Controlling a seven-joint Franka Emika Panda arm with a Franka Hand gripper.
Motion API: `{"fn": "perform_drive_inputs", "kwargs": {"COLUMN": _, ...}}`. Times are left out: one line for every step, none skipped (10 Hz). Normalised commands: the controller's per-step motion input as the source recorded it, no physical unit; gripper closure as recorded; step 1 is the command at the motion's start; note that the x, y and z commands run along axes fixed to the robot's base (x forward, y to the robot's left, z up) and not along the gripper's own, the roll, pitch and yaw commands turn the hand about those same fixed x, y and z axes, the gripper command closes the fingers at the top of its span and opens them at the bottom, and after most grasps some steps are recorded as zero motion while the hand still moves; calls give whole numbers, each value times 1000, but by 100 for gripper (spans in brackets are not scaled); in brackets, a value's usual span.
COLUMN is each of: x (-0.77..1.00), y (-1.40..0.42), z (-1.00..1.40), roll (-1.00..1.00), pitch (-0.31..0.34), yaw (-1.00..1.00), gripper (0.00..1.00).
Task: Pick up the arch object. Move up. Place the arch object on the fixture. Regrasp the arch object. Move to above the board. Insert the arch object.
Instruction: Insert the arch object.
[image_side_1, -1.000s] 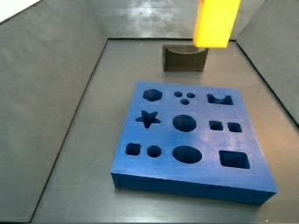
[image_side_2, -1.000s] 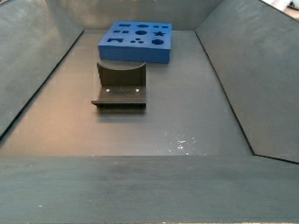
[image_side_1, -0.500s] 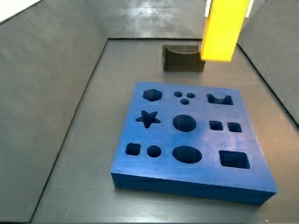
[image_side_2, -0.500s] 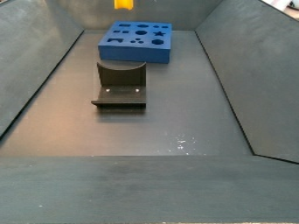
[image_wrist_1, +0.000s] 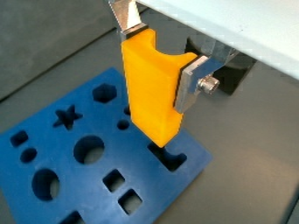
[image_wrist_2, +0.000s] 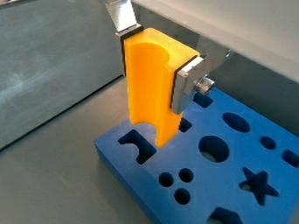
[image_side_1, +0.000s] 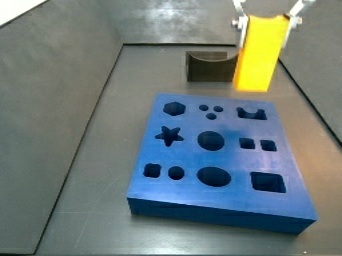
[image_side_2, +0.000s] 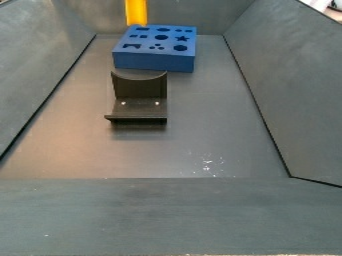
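My gripper (image_wrist_1: 160, 45) is shut on the arch object (image_wrist_1: 152, 89), a yellow-orange block held upright between the silver fingers (image_wrist_2: 188, 80). It hangs above the blue board (image_wrist_1: 70, 166), its lower end over the arch cut-out (image_wrist_2: 139, 144) near one corner. In a side view the arch object (image_side_1: 259, 52) is above the board's (image_side_1: 214, 160) far right, gripper (image_side_1: 266, 12) at the top edge. Another side view shows the arch object (image_side_2: 135, 11) over the board (image_side_2: 156, 49). The fixture (image_side_1: 207, 66) stands behind the board.
Grey walls enclose the floor on all sides. The fixture (image_side_2: 138, 97) sits on its base plate mid-floor in a side view, between the board and the nearer bare grey floor (image_side_2: 174, 160).
The arch object has come down and moved toward the board's arch cut-out; the gripper fingers now show at the top of a side view. The board and fixture have not moved.
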Motion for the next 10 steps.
{"fn": "perform_drive_inputs", "kwargs": {"x": 760, "y": -134, "z": -191, "roll": 0, "pitch": 0, "yaw": 0, "gripper": 100}}
{"fn": "perform_drive_inputs", "kwargs": {"x": 797, "y": 0, "z": -97, "roll": 0, "pitch": 24, "yaw": -49, "gripper": 100}}
{"fn": "perform_drive_inputs", "kwargs": {"x": 666, "y": 0, "z": -71, "roll": 0, "pitch": 36, "yaw": -131, "gripper": 100}}
{"fn": "perform_drive_inputs", "kwargs": {"x": 574, "y": 17, "z": -129, "roll": 0, "pitch": 47, "yaw": -109, "gripper": 100}}
{"fn": "perform_drive_inputs", "kwargs": {"x": 431, "y": 0, "z": -74, "roll": 0, "pitch": 26, "yaw": -60, "gripper": 100}}
{"fn": "perform_drive_inputs", "kwargs": {"x": 0, "y": 0, "z": 0, "roll": 0, "pitch": 6, "yaw": 0, "gripper": 100}}
{"fn": "perform_drive_inputs", "kwargs": {"x": 0, "y": 0, "z": -174, "roll": 13, "pitch": 0, "yaw": 0, "gripper": 100}}
{"fn": "perform_drive_inputs", "kwargs": {"x": 0, "y": 0, "z": -400, "roll": 19, "pitch": 0, "yaw": 0, "gripper": 100}}
{"fn": "perform_drive_inputs", "kwargs": {"x": 0, "y": 0, "z": -420, "roll": 19, "pitch": 0, "yaw": 0, "gripper": 100}}
{"fn": "perform_drive_inputs", "kwargs": {"x": 31, "y": 0, "z": 0, "roll": 0, "pitch": -7, "yaw": 0, "gripper": 100}}
